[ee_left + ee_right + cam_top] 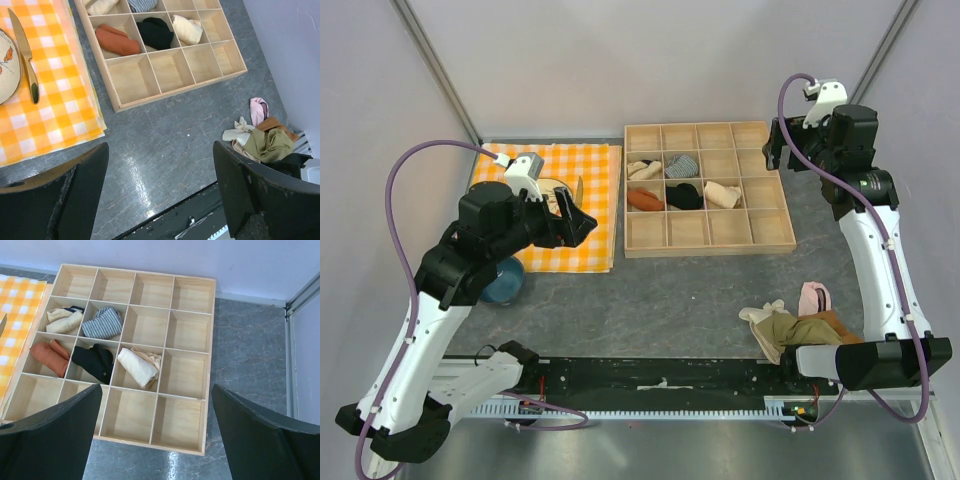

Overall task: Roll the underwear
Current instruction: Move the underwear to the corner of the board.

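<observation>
Grey tabletop (670,290), crumpled underwear (267,145), well apart from left claw (160,149)

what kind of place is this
Likely a robot lab cell staged as a household tidying bench: bare grey partition walls, a wooden compartment tray holding rolled garments, and a loose clothes pile.

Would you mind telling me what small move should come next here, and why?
Probably lower the right hand toward the underwear: that hand hangs open and empty by the wooden tray, while the underwear lies crumpled in a pile with a pink garment near the right arm's base.
</observation>
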Available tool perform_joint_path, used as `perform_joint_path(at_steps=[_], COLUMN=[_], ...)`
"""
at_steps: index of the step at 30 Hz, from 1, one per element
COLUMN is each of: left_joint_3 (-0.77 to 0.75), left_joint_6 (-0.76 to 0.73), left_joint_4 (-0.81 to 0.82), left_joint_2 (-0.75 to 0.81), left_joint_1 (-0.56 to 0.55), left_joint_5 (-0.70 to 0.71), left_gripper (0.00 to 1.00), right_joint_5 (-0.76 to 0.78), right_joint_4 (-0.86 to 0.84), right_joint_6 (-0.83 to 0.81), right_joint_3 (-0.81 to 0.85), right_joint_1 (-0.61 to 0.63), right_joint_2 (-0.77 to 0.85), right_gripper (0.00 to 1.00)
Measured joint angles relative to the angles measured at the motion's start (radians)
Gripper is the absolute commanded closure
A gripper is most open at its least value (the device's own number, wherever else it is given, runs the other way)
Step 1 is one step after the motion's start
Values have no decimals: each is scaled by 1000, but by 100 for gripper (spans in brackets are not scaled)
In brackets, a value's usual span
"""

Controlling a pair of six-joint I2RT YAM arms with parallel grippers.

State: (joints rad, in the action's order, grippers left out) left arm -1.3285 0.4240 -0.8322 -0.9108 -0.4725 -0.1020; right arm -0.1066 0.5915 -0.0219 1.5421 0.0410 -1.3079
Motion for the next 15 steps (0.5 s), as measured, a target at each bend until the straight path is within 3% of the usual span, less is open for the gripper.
perform_joint_path(at_steps=[10, 15], left_joint_3=[4, 18], left_joint_6=[0, 0], left_joint_4=[2, 4], left_joint_2=[1, 7], left_joint_1=[0, 0], left_joint_5=[13, 18], left_gripper=[10, 9], right_joint_5=[-20, -111], right_joint_4=[0, -5], right_joint_6=[-1, -44], right_joint_3=[-12, -39], right_joint_1=[0, 0], right_joint_2=[0, 0], right_gripper=[2, 2])
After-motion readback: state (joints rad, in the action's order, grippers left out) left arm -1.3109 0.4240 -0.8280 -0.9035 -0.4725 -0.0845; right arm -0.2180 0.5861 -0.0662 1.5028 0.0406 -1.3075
